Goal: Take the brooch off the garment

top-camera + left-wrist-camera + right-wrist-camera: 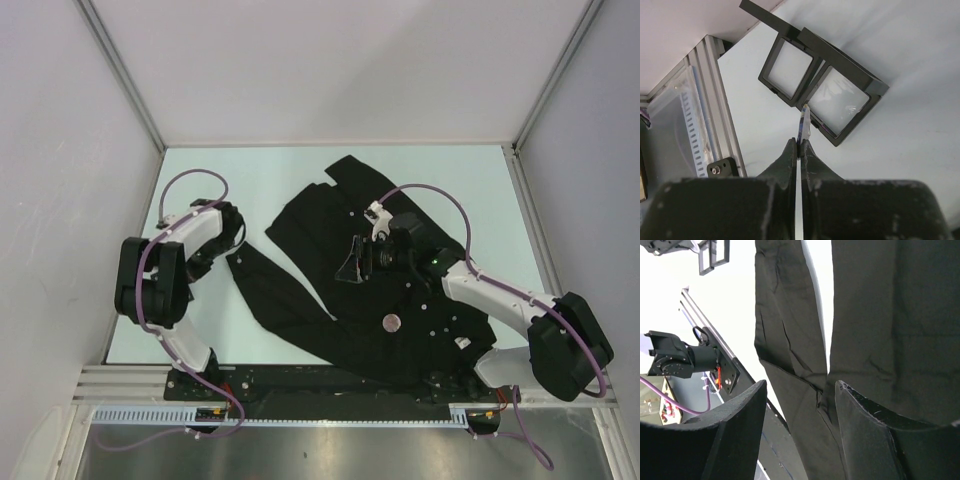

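Note:
The black garment point(400, 300) lies spread across the middle and right of the table. A small round pale disc point(392, 322), larger than the white buttons, sits on its front; it may be the brooch. My right gripper point(353, 262) hovers open over the garment. In the right wrist view point(800, 385) its fingers stand either side of a fold of black cloth point(790, 340). My left gripper point(800, 142) is shut on a thin silvery-blue piece point(805, 120), seen edge-on. It holds the piece just in front of an open black two-part case point(825, 85).
The black case also shows far off in the right wrist view point(714, 255). In the top view the left arm point(190, 235) hides it. An aluminium rail point(715, 125) runs along the table's near edge. White walls enclose the table.

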`<state>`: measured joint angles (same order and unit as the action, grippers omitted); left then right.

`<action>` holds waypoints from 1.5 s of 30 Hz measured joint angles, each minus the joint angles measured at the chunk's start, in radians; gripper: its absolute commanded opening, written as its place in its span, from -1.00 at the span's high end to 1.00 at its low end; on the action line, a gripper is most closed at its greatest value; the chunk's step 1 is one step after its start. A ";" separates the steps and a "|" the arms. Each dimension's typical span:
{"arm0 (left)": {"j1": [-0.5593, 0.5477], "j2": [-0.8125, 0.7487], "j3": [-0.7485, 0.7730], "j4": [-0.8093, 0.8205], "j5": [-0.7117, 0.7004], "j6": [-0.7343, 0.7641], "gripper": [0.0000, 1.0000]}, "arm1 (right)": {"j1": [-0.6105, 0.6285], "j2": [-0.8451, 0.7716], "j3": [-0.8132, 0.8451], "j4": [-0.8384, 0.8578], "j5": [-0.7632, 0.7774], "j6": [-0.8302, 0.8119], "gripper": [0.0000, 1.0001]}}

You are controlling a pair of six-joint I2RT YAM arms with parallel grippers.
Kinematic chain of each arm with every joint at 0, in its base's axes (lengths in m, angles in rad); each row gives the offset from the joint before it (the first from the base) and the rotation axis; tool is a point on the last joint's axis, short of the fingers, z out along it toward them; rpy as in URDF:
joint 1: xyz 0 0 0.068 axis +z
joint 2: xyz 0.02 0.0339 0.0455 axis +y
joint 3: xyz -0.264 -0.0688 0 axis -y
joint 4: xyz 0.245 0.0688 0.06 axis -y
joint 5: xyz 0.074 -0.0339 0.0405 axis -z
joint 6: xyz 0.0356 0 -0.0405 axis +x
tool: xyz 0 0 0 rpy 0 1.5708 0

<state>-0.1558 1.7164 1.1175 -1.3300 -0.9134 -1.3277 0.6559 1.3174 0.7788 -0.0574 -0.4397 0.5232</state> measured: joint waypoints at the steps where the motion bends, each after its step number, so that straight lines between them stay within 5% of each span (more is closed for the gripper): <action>1: 0.007 0.002 0.000 -0.002 0.000 0.002 0.99 | -0.001 0.000 0.002 0.003 0.000 0.000 -0.21; 45: 0.119 0.270 0.102 -0.010 0.027 0.001 0.99 | -0.068 -0.018 -0.002 0.007 -0.034 -0.031 -0.21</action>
<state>-0.0368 1.9869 1.2198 -1.3403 -0.8864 -1.3270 0.5880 1.2995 0.7773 -0.0505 -0.4736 0.4919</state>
